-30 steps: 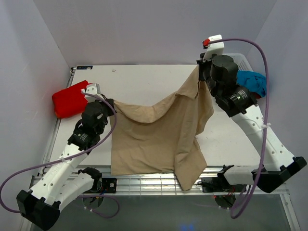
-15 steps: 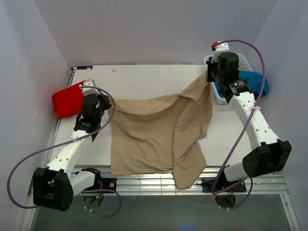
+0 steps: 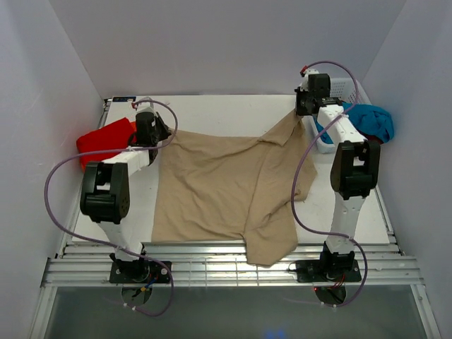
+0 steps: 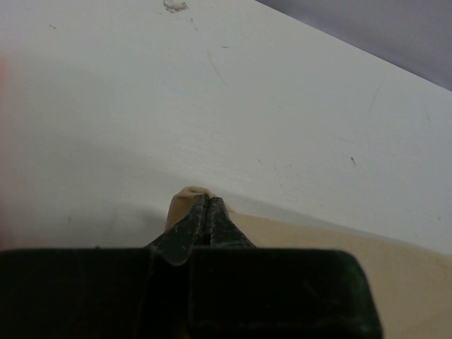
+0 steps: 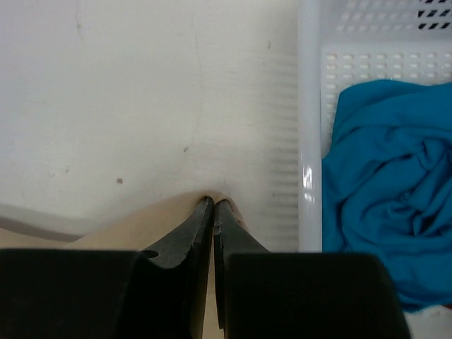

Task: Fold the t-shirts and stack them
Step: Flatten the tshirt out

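Across the middle of the white bench (image 3: 219, 113) the tan t-shirt (image 3: 226, 183) lies spread nearly flat, its near right corner hanging over the front edge onto the metal rails (image 3: 176, 258). Bare surface shows along the far edge beyond the shirt and in a strip at the right. Both arms reach far forward, stretched long and low. The left gripper (image 3: 158, 134) is pinched tight on the shirt's far left corner, just beside the bright red t-shirt (image 3: 99, 145) at the bench's left edge. The right gripper (image 3: 299, 113) is clamped on the far right corner, next to the white basket (image 3: 344, 88). Each wrist view shows a nub of tan cloth between closed fingertips, low over the bench. The right wrist view adds the basket's perforated wall just right of the gripper, with the turquoise t-shirt (image 5: 381, 212) bunched inside.
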